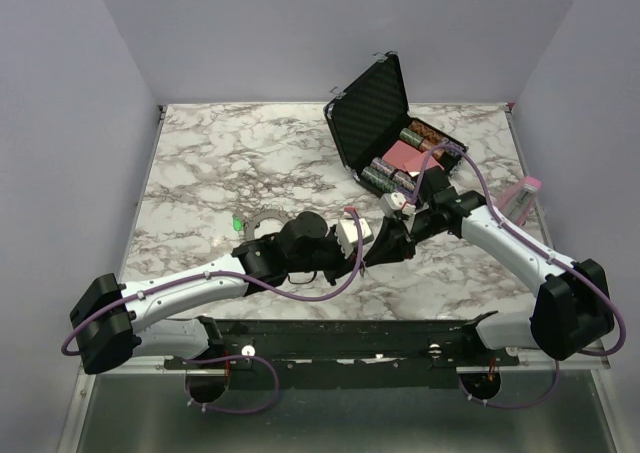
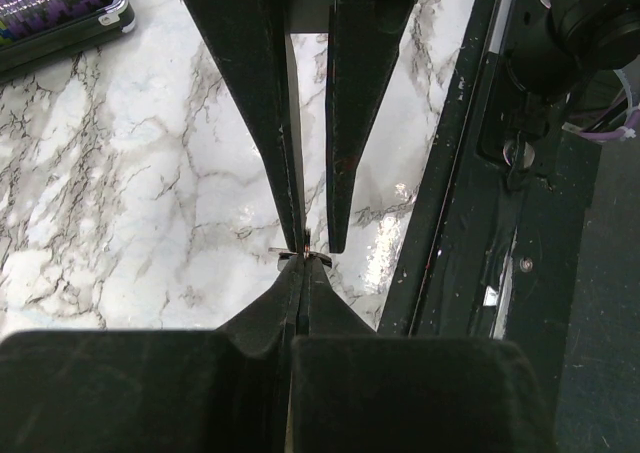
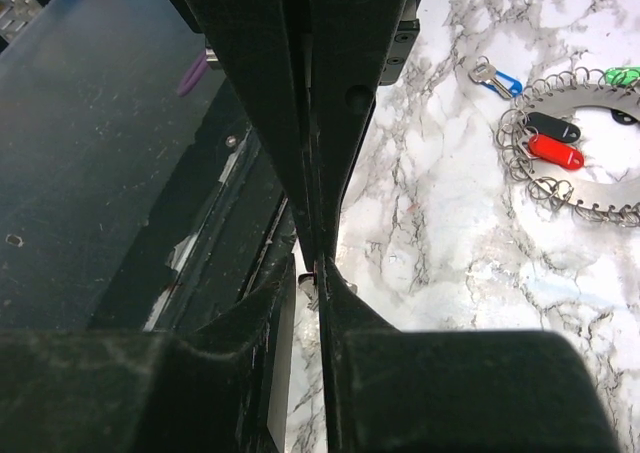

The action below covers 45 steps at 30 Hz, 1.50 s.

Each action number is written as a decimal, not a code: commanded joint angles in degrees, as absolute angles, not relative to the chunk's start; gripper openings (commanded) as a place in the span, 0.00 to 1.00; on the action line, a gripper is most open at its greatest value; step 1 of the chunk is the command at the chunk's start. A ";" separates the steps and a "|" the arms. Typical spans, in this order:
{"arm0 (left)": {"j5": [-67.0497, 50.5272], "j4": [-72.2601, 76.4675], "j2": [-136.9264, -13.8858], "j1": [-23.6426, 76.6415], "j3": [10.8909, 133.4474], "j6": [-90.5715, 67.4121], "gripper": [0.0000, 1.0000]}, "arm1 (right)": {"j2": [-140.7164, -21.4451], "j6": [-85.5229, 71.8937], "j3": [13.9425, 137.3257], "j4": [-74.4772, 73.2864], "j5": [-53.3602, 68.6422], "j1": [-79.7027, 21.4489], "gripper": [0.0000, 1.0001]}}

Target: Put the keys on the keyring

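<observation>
Both grippers meet tip to tip well above the marble near the table's front edge. My left gripper is shut on a small thin metal piece with a red glint. My right gripper comes from the opposite side, its jaws drawn in on the same piece. The keyring, a wide silver loop of small links, lies on the table to the left. At its edge lie a red-headed key and a black-headed key. A blue-headed key lies just outside it.
An open black hard case stands at the back right, holding stacks of poker chips and a pink pad. A pink object lies at the right edge. A green tag sits by the keyring. The black mounting rail runs along the near edge.
</observation>
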<state>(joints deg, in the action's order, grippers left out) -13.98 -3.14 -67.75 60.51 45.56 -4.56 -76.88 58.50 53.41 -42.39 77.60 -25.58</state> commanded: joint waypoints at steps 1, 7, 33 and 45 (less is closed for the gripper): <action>-14.77 -2.55 -68.12 60.73 47.55 -5.10 0.00 | -77.61 58.01 52.65 -41.31 76.73 -26.45 0.20; -14.94 -2.20 -68.12 60.73 47.29 -5.36 0.00 | -77.70 58.27 52.73 -41.66 76.38 -26.81 0.08; 1.84 4.13 -26.56 58.27 23.39 -9.05 0.87 | -76.12 64.77 52.04 -47.46 86.47 -17.94 0.01; 0.79 16.17 -20.83 58.27 12.75 -15.03 0.87 | -75.85 71.54 50.62 -50.27 85.88 -14.24 0.01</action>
<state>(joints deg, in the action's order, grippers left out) -0.62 10.22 -20.56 58.50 15.20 -12.51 -77.06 68.20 51.07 -48.40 83.26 -15.07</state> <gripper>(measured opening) 0.872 0.009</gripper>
